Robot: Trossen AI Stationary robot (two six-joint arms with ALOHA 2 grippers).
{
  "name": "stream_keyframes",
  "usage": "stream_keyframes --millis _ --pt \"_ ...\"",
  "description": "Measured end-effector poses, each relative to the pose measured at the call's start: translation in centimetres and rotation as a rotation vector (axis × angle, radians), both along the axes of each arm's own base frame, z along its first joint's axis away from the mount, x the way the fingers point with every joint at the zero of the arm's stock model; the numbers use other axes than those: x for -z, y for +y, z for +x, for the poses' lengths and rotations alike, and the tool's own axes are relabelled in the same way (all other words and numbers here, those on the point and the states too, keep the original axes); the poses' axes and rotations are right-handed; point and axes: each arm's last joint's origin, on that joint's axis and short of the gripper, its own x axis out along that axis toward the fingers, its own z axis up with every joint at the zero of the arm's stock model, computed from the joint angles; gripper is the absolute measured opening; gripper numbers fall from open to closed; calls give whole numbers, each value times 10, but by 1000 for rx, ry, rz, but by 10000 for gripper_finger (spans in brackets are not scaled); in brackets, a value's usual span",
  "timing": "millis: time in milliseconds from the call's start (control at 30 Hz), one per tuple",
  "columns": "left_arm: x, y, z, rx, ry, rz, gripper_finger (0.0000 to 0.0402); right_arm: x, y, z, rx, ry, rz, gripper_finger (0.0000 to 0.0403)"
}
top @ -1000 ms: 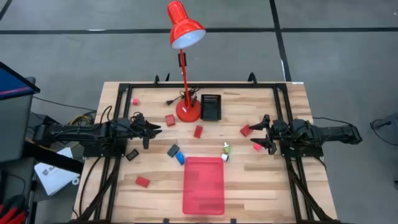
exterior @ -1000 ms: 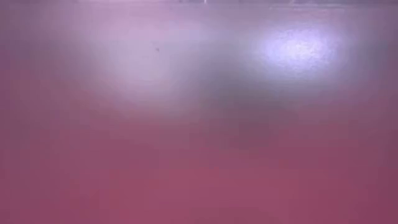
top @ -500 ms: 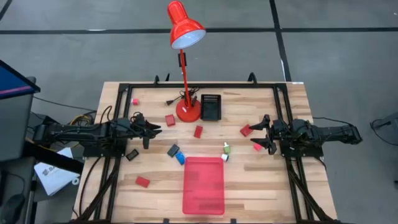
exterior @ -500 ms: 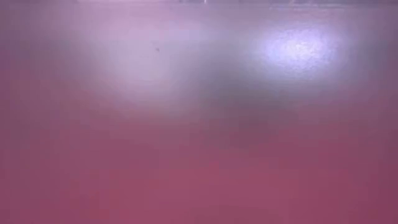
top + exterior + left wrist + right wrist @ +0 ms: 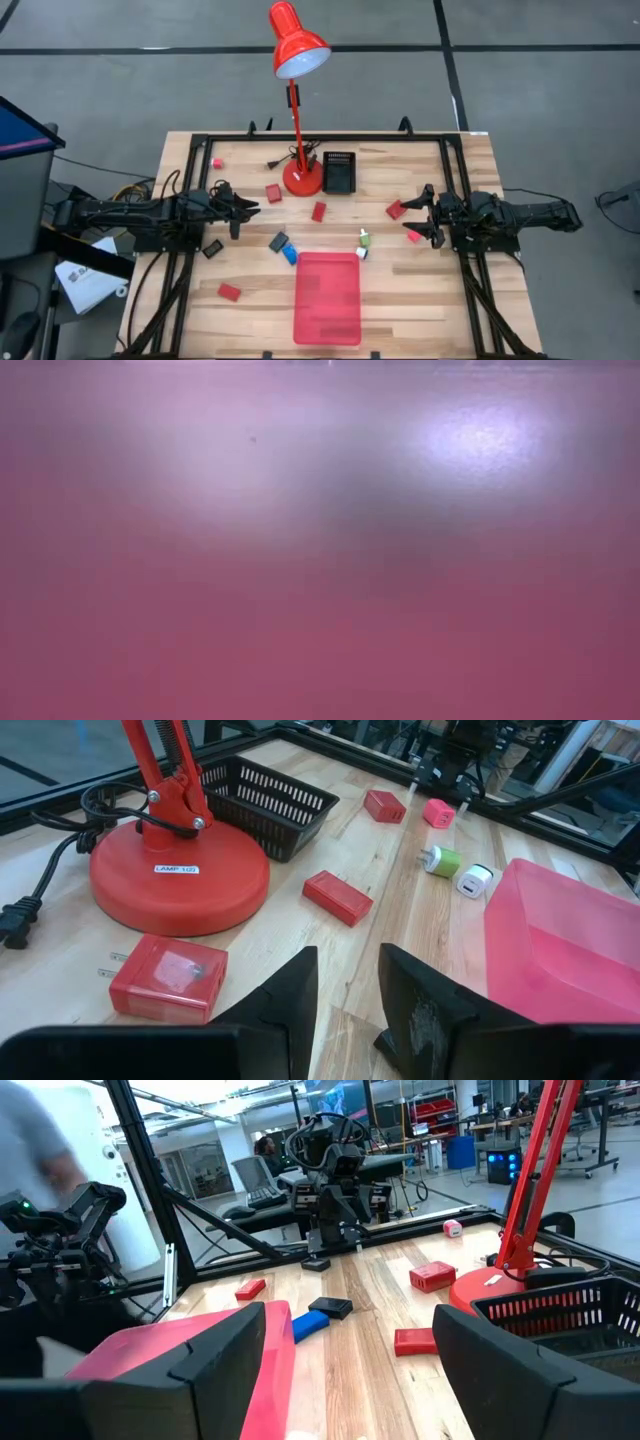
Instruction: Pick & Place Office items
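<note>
Scattered across the wooden table [image 5: 420,300] lie red blocks [image 5: 318,211], left tool [image 5: 245,209] pinched narrow and empty, right tool [image 5: 428,216] spread wide.

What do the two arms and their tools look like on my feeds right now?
Both arms are dark, nearly black, jointed and slim. The left tool and right tool each end in two flat, blocky black fingers, matte and slightly scuffed. Black cables trail behind the left arm. No markings are visible.
</note>
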Motion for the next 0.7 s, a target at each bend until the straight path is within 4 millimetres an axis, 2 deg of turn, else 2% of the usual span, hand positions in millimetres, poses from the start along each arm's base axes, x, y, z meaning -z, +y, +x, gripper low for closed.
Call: stream_keyframes --millis 333,500,600,700 --pt "0 0 0 0 -1 1 104 0 0 0 0 0 0 282" --pt "-8 1 3 -14 -73 64 104 0 0 0 0 0 0 282" --pt "-12 1 4 -36 -149 -32 104 0 0 0 0 0 0 282" --pt "-26 1 6 -58 -351 -220 104 0 0 0 0 0 0 282"
